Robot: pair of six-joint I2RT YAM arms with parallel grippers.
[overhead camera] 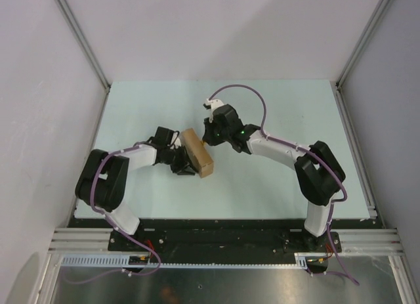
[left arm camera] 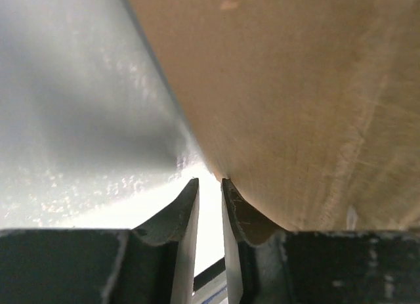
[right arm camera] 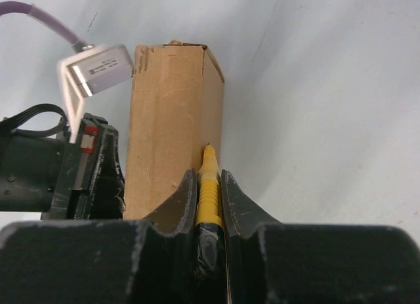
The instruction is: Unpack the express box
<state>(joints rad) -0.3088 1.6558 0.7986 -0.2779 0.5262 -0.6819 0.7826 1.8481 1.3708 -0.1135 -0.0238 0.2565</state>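
The express box (overhead camera: 197, 152) is a brown cardboard carton lying closed on the pale table between both arms. My left gripper (overhead camera: 182, 163) is pressed against its left side. In the left wrist view the fingers (left arm camera: 209, 180) are almost together with nothing between them, and the box (left arm camera: 295, 87) bears against the right finger. My right gripper (overhead camera: 209, 140) is at the box's long right side. In the right wrist view it (right arm camera: 209, 174) is shut on the yellow-black utility knife (right arm camera: 209, 186), whose tip touches the box's (right arm camera: 170, 107) right edge.
The pale green table (overhead camera: 282, 179) is walled by grey panels with metal rails on both sides. The left arm's wrist and its white camera (right arm camera: 98, 67) sit close beside the box in the right wrist view. No tube is in view.
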